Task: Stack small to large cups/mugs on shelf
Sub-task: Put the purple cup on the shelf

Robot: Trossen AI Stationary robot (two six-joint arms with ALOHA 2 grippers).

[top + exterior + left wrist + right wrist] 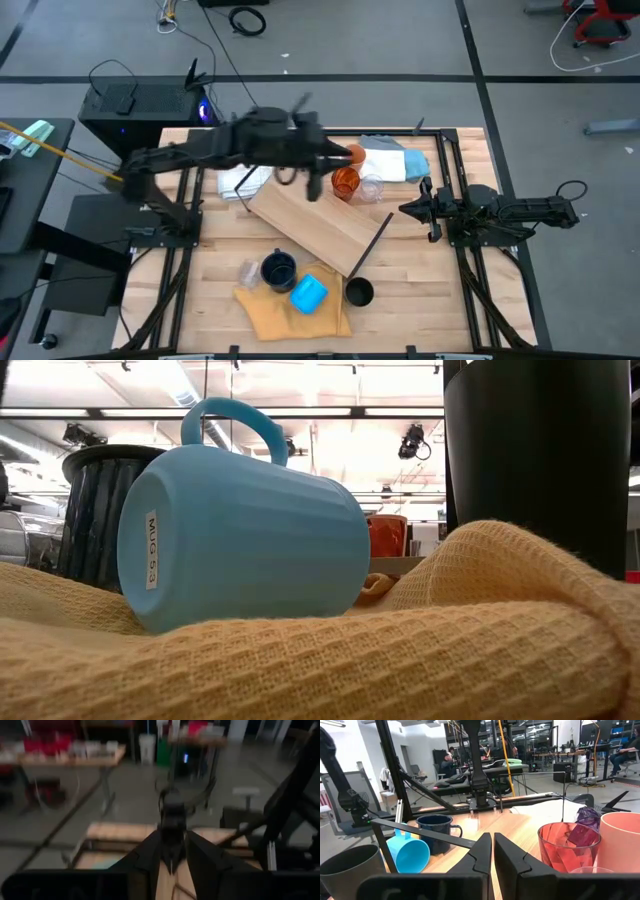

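Note:
My left gripper hangs high over the far middle of the table, above the shelf's far end and beside the amber ribbed cup and a clear glass; it shows blurred. The shelf, a light-wood board with black rods, lies slantwise on the table. Near the front edge, the navy mug and the black cup stand upright, and the bright blue mug lies on its side on a yellow cloth. My right gripper rests shut at the table's right side.
White and blue folded cloths lie at the far right of the table. A purple tumbler and a light orange cup stand by the amber cup. Another clear glass stands left of the navy mug. Black frame rails run along both sides.

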